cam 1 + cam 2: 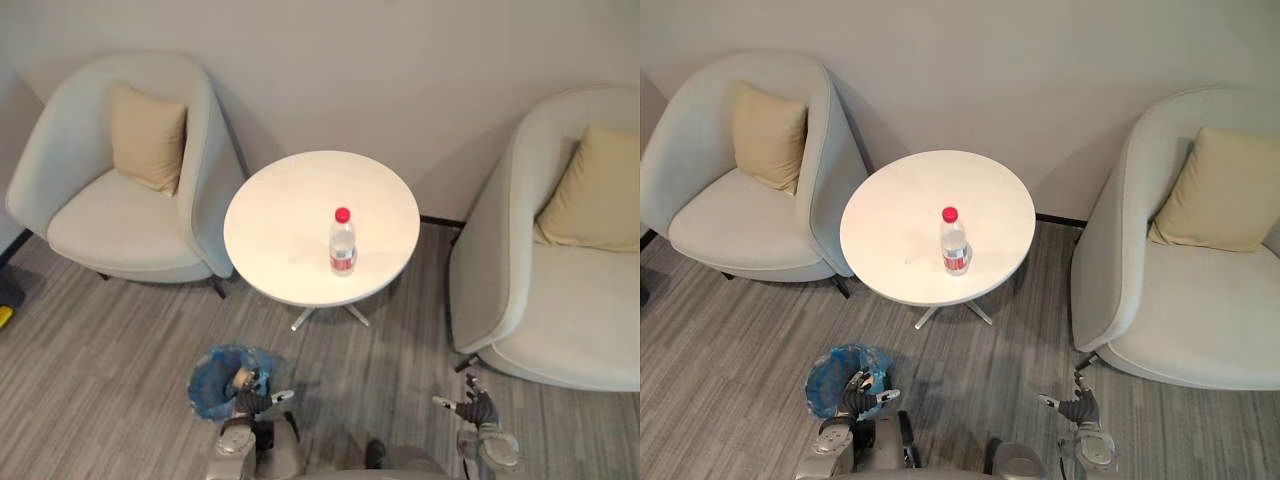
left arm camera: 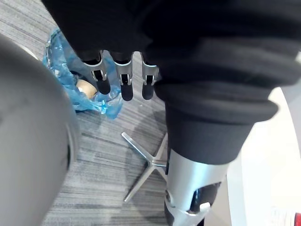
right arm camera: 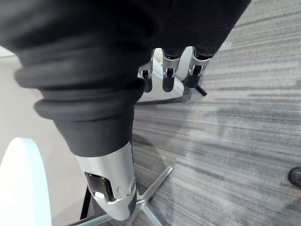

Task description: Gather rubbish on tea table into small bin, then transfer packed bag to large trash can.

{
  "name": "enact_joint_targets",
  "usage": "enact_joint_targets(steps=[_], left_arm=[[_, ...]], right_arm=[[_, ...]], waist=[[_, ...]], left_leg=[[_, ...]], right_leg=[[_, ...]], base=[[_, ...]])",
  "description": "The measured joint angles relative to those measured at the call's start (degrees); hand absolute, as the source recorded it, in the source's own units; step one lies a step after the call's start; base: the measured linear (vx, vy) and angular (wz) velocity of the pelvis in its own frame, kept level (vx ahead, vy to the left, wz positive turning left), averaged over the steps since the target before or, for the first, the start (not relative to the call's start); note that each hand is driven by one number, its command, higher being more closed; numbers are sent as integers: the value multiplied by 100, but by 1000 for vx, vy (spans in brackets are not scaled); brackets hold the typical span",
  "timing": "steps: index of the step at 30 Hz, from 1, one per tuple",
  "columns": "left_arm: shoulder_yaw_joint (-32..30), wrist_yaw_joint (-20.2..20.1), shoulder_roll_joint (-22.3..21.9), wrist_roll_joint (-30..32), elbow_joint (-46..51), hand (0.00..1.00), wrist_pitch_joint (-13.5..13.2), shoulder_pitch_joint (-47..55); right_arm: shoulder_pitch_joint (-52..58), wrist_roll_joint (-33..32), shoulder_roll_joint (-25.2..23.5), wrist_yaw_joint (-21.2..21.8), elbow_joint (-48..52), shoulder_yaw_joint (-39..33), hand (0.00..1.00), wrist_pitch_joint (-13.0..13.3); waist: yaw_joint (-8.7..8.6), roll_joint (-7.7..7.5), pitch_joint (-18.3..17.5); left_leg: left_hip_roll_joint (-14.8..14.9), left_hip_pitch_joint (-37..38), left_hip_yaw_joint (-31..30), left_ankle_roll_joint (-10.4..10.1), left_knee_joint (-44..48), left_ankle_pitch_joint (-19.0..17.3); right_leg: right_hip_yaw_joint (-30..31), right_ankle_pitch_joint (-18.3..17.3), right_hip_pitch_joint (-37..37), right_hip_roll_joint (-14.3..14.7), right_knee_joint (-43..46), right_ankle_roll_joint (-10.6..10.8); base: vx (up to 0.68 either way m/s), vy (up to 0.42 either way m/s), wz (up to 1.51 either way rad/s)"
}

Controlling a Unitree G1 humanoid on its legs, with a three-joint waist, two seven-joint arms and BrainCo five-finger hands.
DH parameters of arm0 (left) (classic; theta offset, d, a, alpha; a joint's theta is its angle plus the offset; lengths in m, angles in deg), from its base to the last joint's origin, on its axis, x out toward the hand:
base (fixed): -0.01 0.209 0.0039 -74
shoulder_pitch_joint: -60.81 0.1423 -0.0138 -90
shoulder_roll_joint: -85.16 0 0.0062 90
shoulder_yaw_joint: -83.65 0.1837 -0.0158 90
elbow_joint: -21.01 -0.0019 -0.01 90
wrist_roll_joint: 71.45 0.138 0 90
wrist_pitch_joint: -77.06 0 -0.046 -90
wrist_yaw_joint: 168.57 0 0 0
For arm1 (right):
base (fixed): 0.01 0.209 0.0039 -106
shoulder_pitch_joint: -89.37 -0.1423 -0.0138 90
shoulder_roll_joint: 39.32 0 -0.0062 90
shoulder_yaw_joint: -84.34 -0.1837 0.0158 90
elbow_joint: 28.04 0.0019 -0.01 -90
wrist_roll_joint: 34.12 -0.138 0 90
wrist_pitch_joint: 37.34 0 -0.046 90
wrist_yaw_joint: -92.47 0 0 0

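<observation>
A clear plastic bottle [image 1: 342,243] with a red cap stands upright on the round white tea table [image 1: 285,215], right of its middle. On the carpet in front of the table sits the small bin [image 1: 213,384], lined with a blue bag. A tan piece of rubbish [image 2: 85,87] lies inside the bag. My left hand [image 1: 256,402] hangs just right of the bin's rim, with its fingers [image 2: 122,81] relaxed and holding nothing. Low over the carpet at the lower right, my right hand [image 1: 477,407] is open and empty too, its fingers [image 3: 167,77] straight.
A pale armchair [image 1: 120,210] with a tan cushion stands left of the table. Another armchair [image 1: 560,290] is on the right, close to my right hand. The table's metal cross base [image 2: 146,167] spreads over the striped grey carpet. A wall runs behind everything.
</observation>
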Motion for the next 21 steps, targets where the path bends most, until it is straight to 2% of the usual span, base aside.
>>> enact_joint_targets(steps=[1, 3, 5, 6, 7, 8, 10, 12, 13, 14, 15, 18, 21], left_arm=[[8, -1, 37, 0, -84, 0, -4, 19], [-11, 5, 237, -1, -250, 0, -1, -32], [-20, 4, 309, -25, -286, 0, -8, -44], [1, 5, 335, -24, -300, 0, -4, -49], [64, 2, 419, -17, -315, 0, 2, -50], [135, 7, 476, -5, -312, 0, 5, -78], [162, 10, 555, -4, -310, 0, 1, -103], [165, 11, 598, -4, -312, 0, 0, -105], [177, 13, 657, -5, -318, 0, -4, -96], [218, 13, 658, -6, -340, 0, -4, -92], [260, 10, 564, -7, -400, 0, -26, -83], [234, 8, 508, -10, -405, 0, -42, 65], [232, -6, 485, 4, -425, 0, -100, 91]], right_arm=[[-12, 1, 14, -6, -37, 6, 0, -28], [-24, 28, -45, -13, 42, 143, 0, -100], [-40, 197, -43, -15, 399, 281, 0, -98], [-62, 238, -5, -14, 484, 331, 0, -99], [-93, 261, 19, 1, 703, 473, 0, -89], [-64, 369, -2, 11, 997, 592, 0, -75], [0, 476, 14, 12, 1374, 719, 0, 14], [-21, 488, 67, 16, 1663, 778, 0, 135], [-20, 491, 87, 11, 1787, 778, 0, 149], [-11, 496, 111, 4, 1872, 777, 0, 157], [-23, 596, 195, 4, 1940, 799, 0, 148], [-47, 821, 268, 15, 2495, 986, 0, 217], [-26, 1124, 288, 41, 2842, 1055, 0, 417]], waist=[[4, 86, -37], [3, -322, -55], [-5, -560, -40], [-9, -582, -32], [-44, -576, -29], [-114, -557, -30], [-157, -567, -34], [-176, -585, -38], [-172, -640, -58], [-181, -663, -44], [-127, -521, -92], [-146, -374, -122], [-98, -351, -143]], left_leg=[[-42, 83, 10, 470, -178, -44], [-501, 225, -18, 470, -374, -161], [-812, 305, 5, 521, -369, -491], [-872, 359, 3, 520, -395, -537], [-949, 495, -76, 575, -477, -566], [-967, 576, -286, 619, -501, -588], [-982, 671, -519, 644, -589, -575], [-993, 693, -720, 552, -635, -524], [-1080, 690, -842, 506, -602, -523], [-1174, 699, -1004, 440, -521, -569], [-1097, 710, -1128, 383, -522, -568], [-1005, 728, -1319, 237, -785, -473], [-930, 975, -1416, 127, -1095, -383]], right_leg=[[51, -200, 48, 71, 76, 51], [160, -632, -84, -351, 514, 210], [249, -951, -352, -712, 1353, 386], [353, -940, -479, -764, 1737, 416], [546, -739, -862, -789, 2655, 608], [768, -930, -1091, -680, 2957, 522], [1093, -1002, -1355, -426, 2652, 397], [1362, -958, -1717, -286, 2095, 410], [1401, -649, -1804, -345, 1590, 389], [1319, 50, -1784, -450, 1461, 379], [1211, 52, -1697, -399, 1337, 337], [1016, 179, -1530, -300, 961, 233], [879, 289, -1188, -212, 570, 145]], base=[[257, 137, 18], [216, 106, 23], [205, 44, 10], [237, 73, 4], [192, 63, 34], [194, 44, 56], [185, -30, 77], [190, -85, 75], [202, -124, 76], [298, -181, 75], [253, -156, 48], [140, -103, 22], [114, -79, 16]])
